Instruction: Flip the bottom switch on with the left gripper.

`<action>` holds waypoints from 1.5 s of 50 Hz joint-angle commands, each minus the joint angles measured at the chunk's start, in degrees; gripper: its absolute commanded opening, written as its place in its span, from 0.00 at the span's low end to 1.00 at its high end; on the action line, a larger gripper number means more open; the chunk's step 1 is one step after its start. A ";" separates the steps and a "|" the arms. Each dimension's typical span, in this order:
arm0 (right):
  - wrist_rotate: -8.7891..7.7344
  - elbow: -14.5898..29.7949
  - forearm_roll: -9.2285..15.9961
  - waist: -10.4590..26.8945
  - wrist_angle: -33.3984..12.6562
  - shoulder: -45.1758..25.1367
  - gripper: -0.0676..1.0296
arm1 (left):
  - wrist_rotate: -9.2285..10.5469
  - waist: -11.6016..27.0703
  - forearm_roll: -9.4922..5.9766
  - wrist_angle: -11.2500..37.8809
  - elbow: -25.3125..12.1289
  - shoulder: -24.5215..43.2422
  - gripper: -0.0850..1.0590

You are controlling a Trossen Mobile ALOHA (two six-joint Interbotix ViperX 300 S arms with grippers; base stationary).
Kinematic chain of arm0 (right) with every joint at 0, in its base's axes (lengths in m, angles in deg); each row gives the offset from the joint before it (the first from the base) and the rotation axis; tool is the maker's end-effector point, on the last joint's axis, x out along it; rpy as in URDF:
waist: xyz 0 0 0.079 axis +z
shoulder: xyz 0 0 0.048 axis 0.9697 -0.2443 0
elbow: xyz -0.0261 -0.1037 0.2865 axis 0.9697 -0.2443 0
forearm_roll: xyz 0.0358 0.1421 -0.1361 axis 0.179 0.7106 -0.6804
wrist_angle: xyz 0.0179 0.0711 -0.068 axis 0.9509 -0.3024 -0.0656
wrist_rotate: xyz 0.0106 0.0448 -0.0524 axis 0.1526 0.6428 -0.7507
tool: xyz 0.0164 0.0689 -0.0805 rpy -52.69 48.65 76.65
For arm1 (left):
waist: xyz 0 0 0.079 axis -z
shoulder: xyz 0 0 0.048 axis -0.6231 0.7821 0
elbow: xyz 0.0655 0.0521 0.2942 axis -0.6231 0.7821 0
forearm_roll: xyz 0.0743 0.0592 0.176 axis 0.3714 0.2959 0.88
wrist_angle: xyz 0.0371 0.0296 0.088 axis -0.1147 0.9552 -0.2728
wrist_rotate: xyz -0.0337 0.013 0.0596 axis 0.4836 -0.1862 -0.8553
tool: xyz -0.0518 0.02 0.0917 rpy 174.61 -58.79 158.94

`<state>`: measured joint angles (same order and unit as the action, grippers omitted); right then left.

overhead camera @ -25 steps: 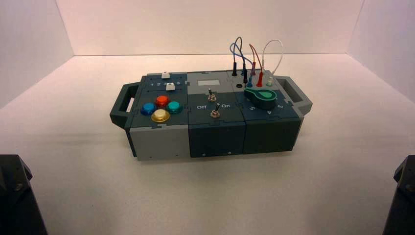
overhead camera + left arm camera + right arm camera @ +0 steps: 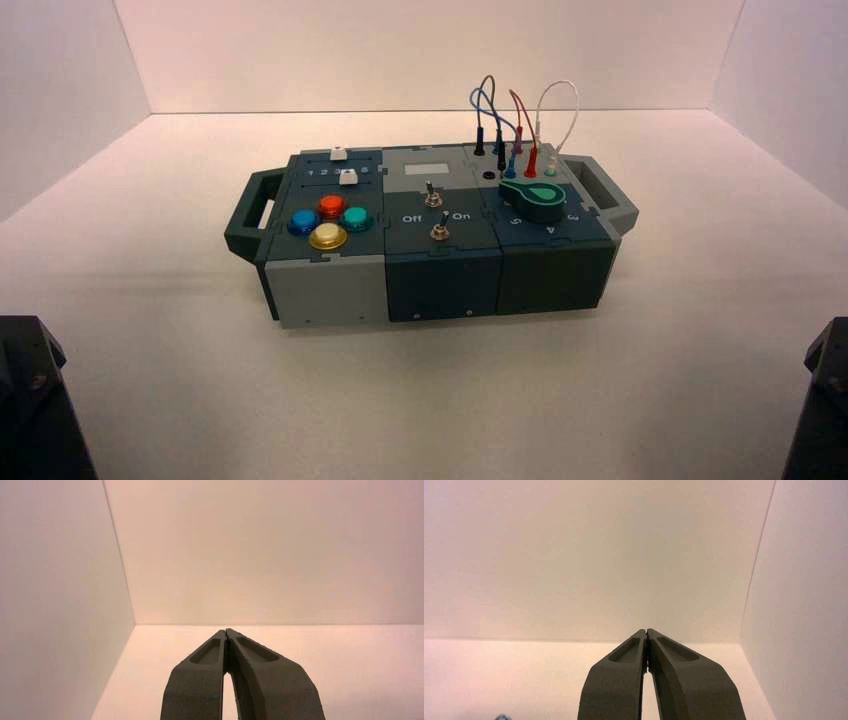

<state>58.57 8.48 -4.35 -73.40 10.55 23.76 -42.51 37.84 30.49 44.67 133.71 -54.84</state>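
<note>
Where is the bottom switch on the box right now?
In the high view, the bottom switch sits on the dark middle panel near the box's front edge, just below the top switch, with the yellow button to its left.

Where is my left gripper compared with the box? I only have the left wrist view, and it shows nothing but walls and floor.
Observer: The left gripper is shut and holds nothing. The high view shows that arm parked at the near left corner, well short of the box.
Operator: Which toggle is the bottom switch?
Observer: The bottom switch is the nearer of the two toggles in the middle panel, just below the Off and On lettering. The other toggle stands behind it.
Operator: What about the right arm?
Observer: The right gripper is shut too, and that arm is parked at the near right corner.
</note>
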 commanded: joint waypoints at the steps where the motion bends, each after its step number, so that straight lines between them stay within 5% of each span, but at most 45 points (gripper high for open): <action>1: -0.09 3.08 0.09 -0.09 -2.20 -0.53 0.04 | -0.09 0.00 0.18 2.20 -2.46 0.35 0.05; 26: -0.09 12.39 0.79 0.88 -26.28 -9.84 0.04 | 0.62 11.69 -0.79 24.87 -12.83 5.10 0.05; 31: -0.09 14.94 1.85 2.20 -33.93 -12.57 0.04 | 0.88 13.97 -1.41 28.65 -14.41 5.89 0.05; 38: -0.09 15.64 3.78 3.60 -37.88 -14.06 0.04 | 0.97 16.88 -2.11 34.01 -16.35 7.03 0.05; 51: -0.26 15.91 5.63 3.60 -44.30 -15.56 0.04 | 2.90 20.92 -8.17 44.21 -18.90 9.93 0.05; 66: -1.23 18.02 5.71 3.78 -54.40 -21.45 0.04 | 2.99 22.94 -19.34 49.75 -20.13 15.21 0.05; 75: -1.76 18.81 5.71 5.54 -55.46 -24.61 0.04 | 2.99 22.94 -21.01 51.24 -21.45 18.19 0.05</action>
<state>56.99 25.53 1.19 -69.01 -44.83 -0.06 -39.61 60.61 10.28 95.65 114.46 -37.52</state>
